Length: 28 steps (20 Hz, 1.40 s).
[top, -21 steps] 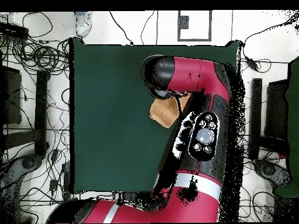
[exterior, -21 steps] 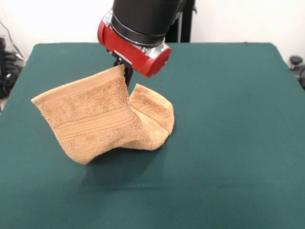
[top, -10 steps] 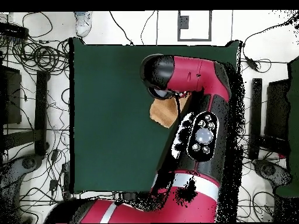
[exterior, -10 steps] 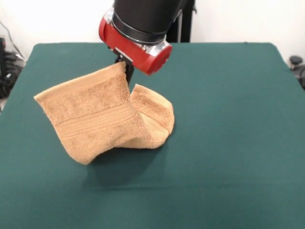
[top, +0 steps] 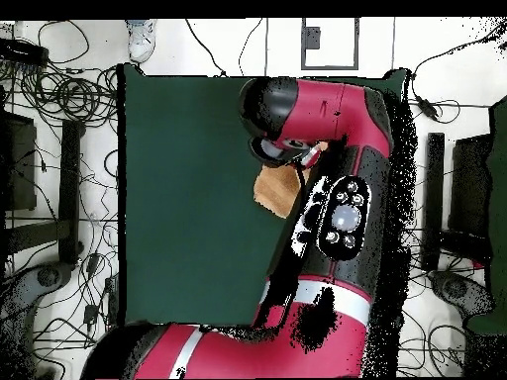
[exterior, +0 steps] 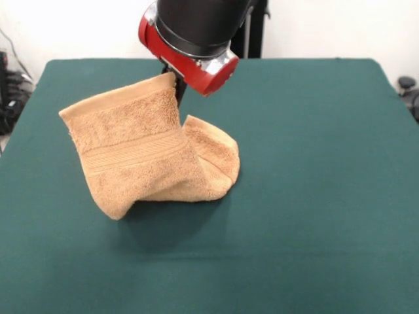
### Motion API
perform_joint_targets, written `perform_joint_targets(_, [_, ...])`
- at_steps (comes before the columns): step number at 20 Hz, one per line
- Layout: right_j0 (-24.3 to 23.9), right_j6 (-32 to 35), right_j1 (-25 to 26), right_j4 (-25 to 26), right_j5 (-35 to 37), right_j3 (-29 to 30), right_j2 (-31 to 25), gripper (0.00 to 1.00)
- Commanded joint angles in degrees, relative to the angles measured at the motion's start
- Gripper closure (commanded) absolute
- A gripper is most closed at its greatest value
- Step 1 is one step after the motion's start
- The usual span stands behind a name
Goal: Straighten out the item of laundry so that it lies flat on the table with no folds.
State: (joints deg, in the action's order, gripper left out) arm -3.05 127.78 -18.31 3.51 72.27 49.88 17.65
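The towel [exterior: 147,154] is hanging by 1 upper corner, which the gripper [exterior: 175,88] is pinching; only a folded lump to the right of that corner is resting on the table [exterior: 314,163]. A woven band is crossing the raised sheet. The green cloth is lying smooth around the towel. In the overhead view, cables [top: 59,94] are sprawling on the pale floor beyond the table's edges, and the arm [top: 332,188] is covering most of the towel.

one towel [exterior: 141,154], one table [exterior: 314,183], one robot arm [exterior: 196,26], one tool [exterior: 177,88]
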Motion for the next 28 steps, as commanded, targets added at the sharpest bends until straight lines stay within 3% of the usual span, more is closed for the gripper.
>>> perform_joint_targets(1, [-0.89, 10.22, 4.53, -2.88, 4.10, -1.32, -3.85, 1.00])
perform_joint_targets(7, [-1.61, 9.24, 6.97, -3.21, 9.92, -6.66, -4.00, 1.00])
perform_joint_targets(14, [-4.28, 3.42, 14.19, -2.55, 22.36, -22.95, -4.64, 1.00])
perform_joint_targets(18, [-4.57, 3.17, 14.64, -2.52, 22.21, -23.69, -4.74, 1.00])
perform_joint_targets(19, [-4.51, 3.90, 14.61, -2.65, 21.93, -23.62, -4.72, 0.00])
perform_joint_targets(28, [-4.00, 7.08, 13.00, -3.68, 18.98, -20.11, -5.06, 0.00])
